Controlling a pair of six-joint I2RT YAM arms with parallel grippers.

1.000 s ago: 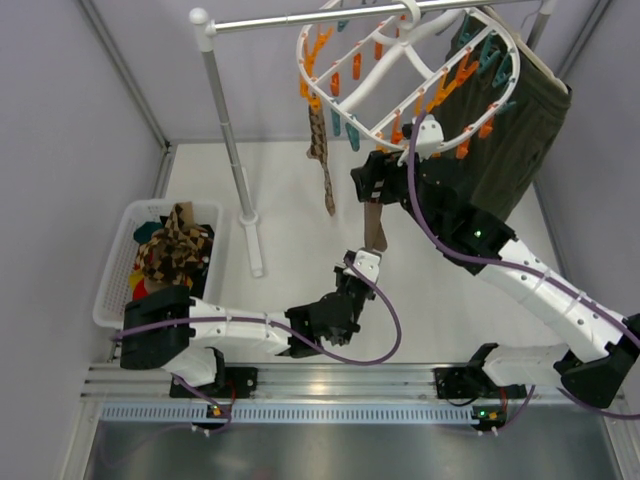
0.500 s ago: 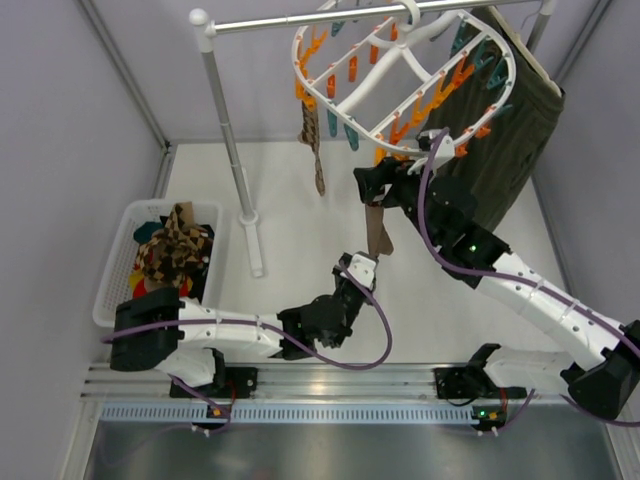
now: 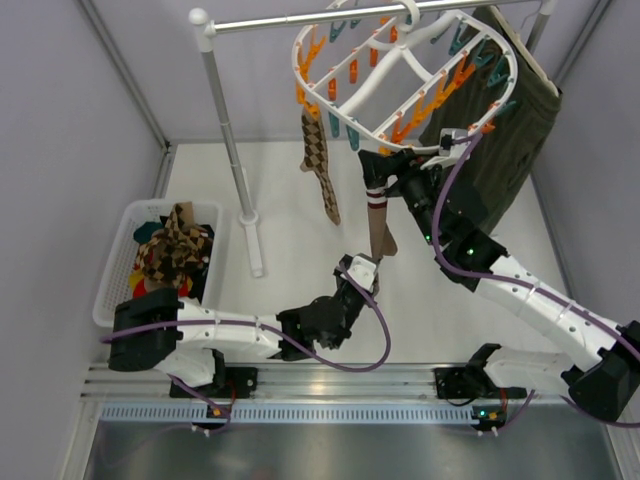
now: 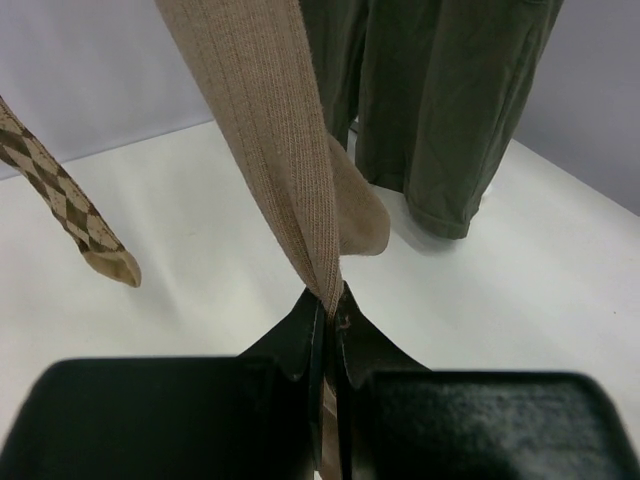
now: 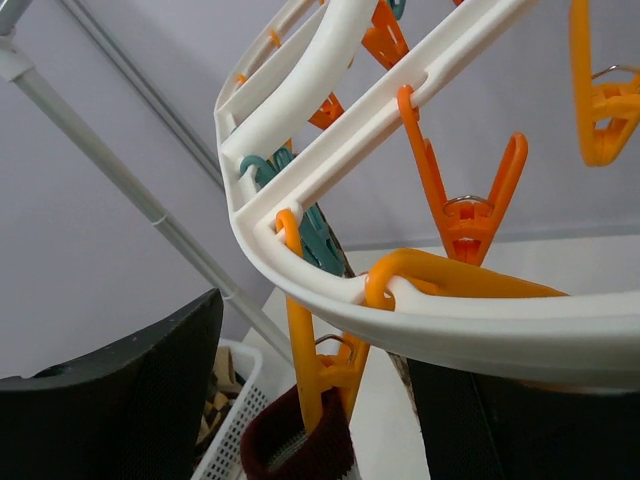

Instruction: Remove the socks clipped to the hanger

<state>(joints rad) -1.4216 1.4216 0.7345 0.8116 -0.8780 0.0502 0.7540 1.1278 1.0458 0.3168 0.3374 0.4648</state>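
White table (image 3: 300,215), grey walls, a rail (image 3: 300,17) across the back. Top view: the hanger (image 3: 352,105) hangs tilted from the rail. An argyle sock (image 3: 320,165) and a brown sock (image 3: 378,215) are clipped to it, just beside an olive garment (image 3: 510,130). The left gripper (image 3: 362,272) is at the brown sock's middle, the right gripper (image 3: 388,168) up at its cuff. Left wrist view: jaws pinched tight on the ribbed fabric, sock drawn taut above them. Right wrist view: fingers spread wide, standing either side of the orange clip (image 5: 322,365) that bites the dark red cuff, apparently not yet pressing it. Risk: if the left arm pulls before the clip is squeezed open, the hanger may swing or tip on the rail, the fabric may slip from the pinch, and the right fingers may lose the clip.
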